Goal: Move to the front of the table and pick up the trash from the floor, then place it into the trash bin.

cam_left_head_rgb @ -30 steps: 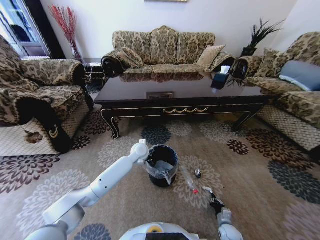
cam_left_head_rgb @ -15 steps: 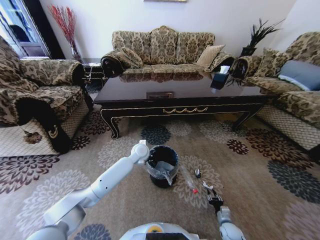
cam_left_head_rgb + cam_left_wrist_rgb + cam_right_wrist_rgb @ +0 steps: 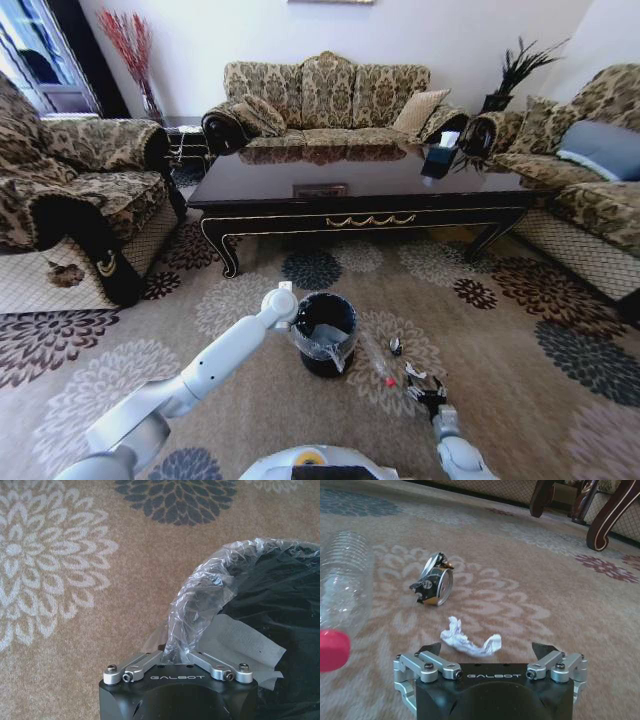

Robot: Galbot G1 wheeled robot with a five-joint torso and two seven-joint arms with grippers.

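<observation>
Meanwhile, the right end effector (image 3: 487, 652) is hovering low over the floor (image 3: 520, 350), jaws spread wide, with a crumpled white paper scrap (image 3: 469, 641) lying between its fingertips. Just beyond the scrap, a crushed dark can (image 3: 435, 585) is resting on the carpet, and a clear bottle with a red cap (image 3: 342, 600) is lying beside it, nearer the trash bin (image 3: 325, 332). The left end effector (image 3: 175, 656) is pinching the bin's clear plastic liner (image 3: 200, 595) at the rim, fingers closed on it. The bin is standing on the carpet in front of the worktop (image 3: 370, 180).
</observation>
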